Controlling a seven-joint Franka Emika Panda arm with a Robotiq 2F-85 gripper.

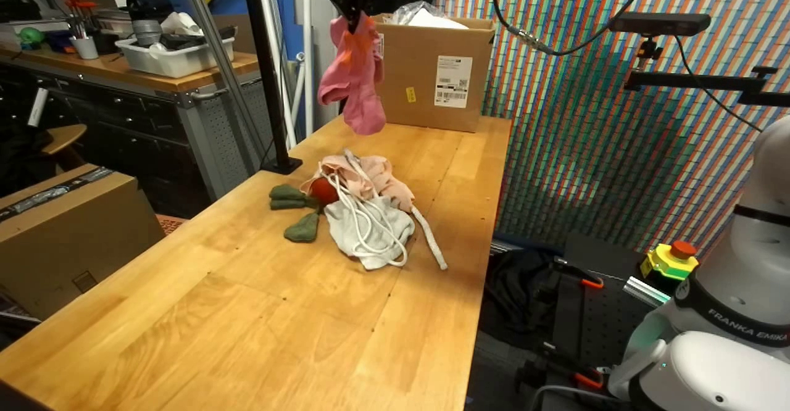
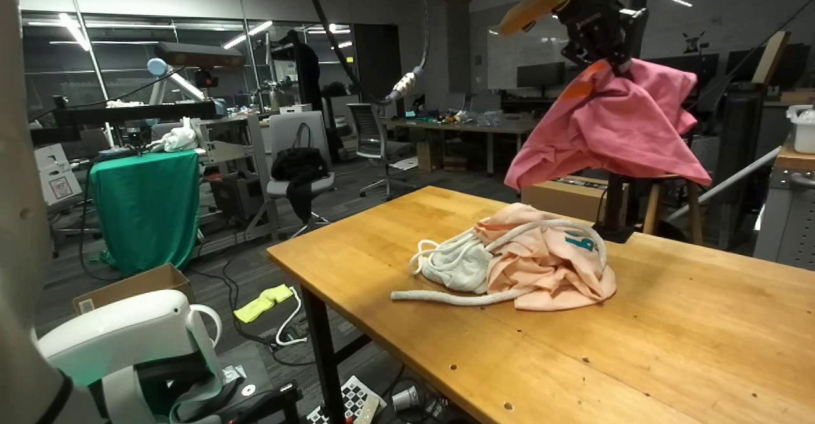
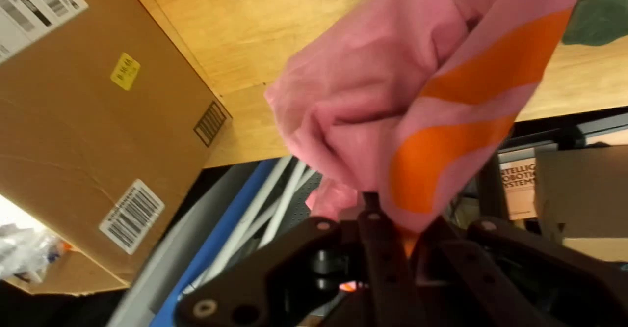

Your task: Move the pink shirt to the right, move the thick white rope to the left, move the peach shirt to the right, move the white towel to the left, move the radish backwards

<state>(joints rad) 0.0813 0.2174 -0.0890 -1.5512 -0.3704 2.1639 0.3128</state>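
- Jaws: clamped, near shut by the look of it, w/ bunched fabric of the pink shirt (image 2: 611,125) caught betw. them (wrist view). Exact gap: can't tell, fabric in the way.
- Pink shirt: up in the air, hangs crumpled under the jaws, orange patches on it. Clear of the pile in both ext. views.
- Peach shirt (image 2: 541,277): rumpled on the wooden surface (image 1: 247,312), teal mark (image 2: 579,242) on it.
- Thick white rope (image 2: 439,297): 1 stretch arcs over peach shirt, 1 end sticks out flat on surface.
- White towel (image 1: 342,229): crumpled on surface, touching peach shirt; thin white cord (image 1: 404,255) looped on top.
- Radish (image 1: 323,192): in an ext. view, red body right up against peach shirt, next to towel; green leaves (image 1: 301,229) lie on surface, pointing away from pile.
- Black post (image 1: 270,90): upright at surface edge, near pile.
- Cardboard box (image 1: 407,59): open top, stands on surface, label on side. Pink shirt overlaps it in that ext. view; wrist view has it off to 1 side, w/ bare surface betw.
- Arm base (image 1: 728,287): off the surface, red e-stop (image 1: 683,250) near it.
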